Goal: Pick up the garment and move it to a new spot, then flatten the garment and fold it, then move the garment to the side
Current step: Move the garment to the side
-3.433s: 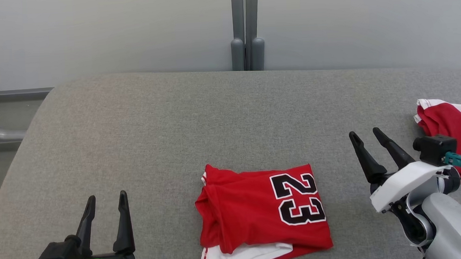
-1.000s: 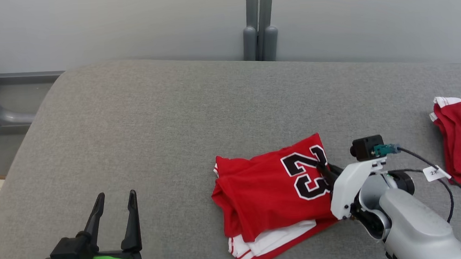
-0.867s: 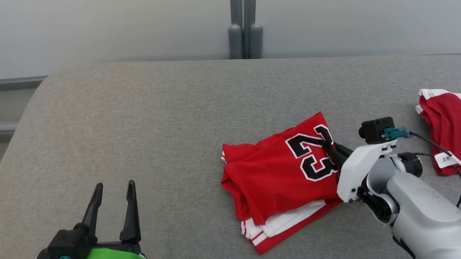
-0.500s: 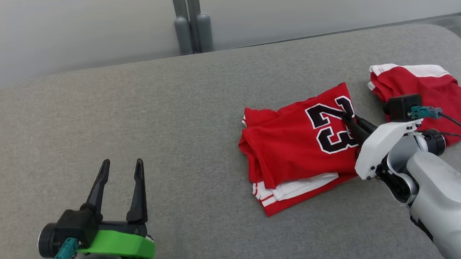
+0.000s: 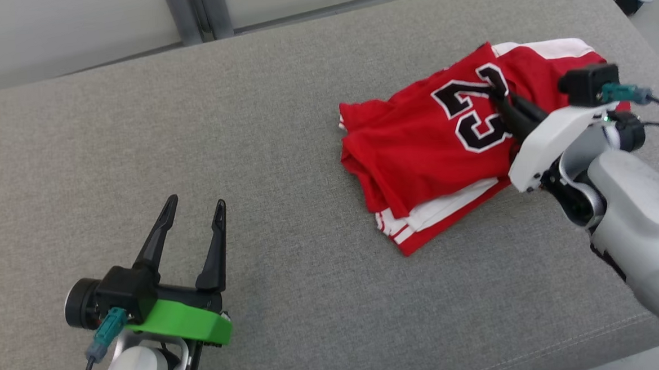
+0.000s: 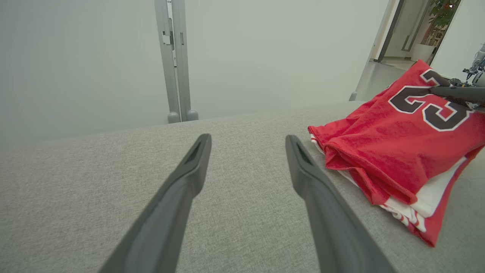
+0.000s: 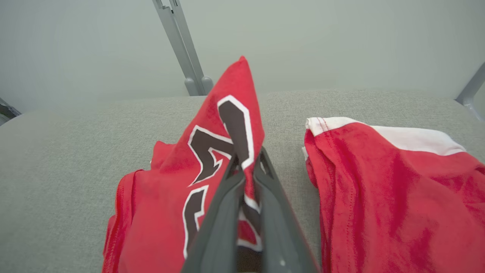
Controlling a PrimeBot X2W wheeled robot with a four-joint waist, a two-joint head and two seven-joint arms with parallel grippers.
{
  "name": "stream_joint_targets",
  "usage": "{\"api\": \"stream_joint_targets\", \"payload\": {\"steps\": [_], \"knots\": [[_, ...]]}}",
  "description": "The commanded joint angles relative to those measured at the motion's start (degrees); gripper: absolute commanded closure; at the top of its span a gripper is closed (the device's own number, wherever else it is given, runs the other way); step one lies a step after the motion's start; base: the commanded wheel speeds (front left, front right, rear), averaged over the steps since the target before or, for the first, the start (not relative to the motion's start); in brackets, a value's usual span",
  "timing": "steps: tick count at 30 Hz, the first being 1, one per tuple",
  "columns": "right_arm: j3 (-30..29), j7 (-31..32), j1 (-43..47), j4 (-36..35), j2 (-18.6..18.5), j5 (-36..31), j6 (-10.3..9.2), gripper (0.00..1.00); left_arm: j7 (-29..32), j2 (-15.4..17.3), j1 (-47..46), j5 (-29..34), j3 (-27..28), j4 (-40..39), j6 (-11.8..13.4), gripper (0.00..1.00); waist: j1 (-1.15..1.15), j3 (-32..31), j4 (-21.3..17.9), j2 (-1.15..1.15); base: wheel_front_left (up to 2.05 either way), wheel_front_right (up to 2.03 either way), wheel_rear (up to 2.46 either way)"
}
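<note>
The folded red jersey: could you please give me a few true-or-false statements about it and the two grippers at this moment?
1. The right gripper is shut on the folded jersey. True.
2. The left gripper holds a jersey corner. False: it is open above the bare grey cushion, apart from the jersey.
3. A second red garment lies beside the jersey. True.
4. The jersey's number reads 32. False: it reads 23, black with a white outline.

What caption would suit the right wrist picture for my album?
Right pincer pinches the red 23 jersey beside a second red garment.
</note>
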Motion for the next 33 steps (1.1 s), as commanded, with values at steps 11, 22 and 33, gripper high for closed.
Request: {"api": "stream_joint_targets", "payload": {"steps": [11,22,33], "knots": [[-1.0,4.3,-10.3,1.6,-11.4,2.3,-0.08,1.0,0.6,2.4,-4.8,0.6,-1.4,0.6,-0.3,0.0,0.0,12.9,0.0,0.0,0.0,0.0,0.0],[-6.9,5.0,-10.9,3.0,-19.1,3.5,-0.08,1.0,1.6,3.6,-7.3,1.2,-2.6,-0.4,-0.2,0.0,0.0,17.9,0.8,0.0,0.0,0.0,0.0],[-4.5,-2.9,-13.8,17.1,-17.2,-2.9,-0.07,0.0,1.3,3.5,-8.7,0.5,-3.3,0.9,0.0,0.0,0.0,17.9,3.7,0.0,0.0,0.0,0.0]]}}
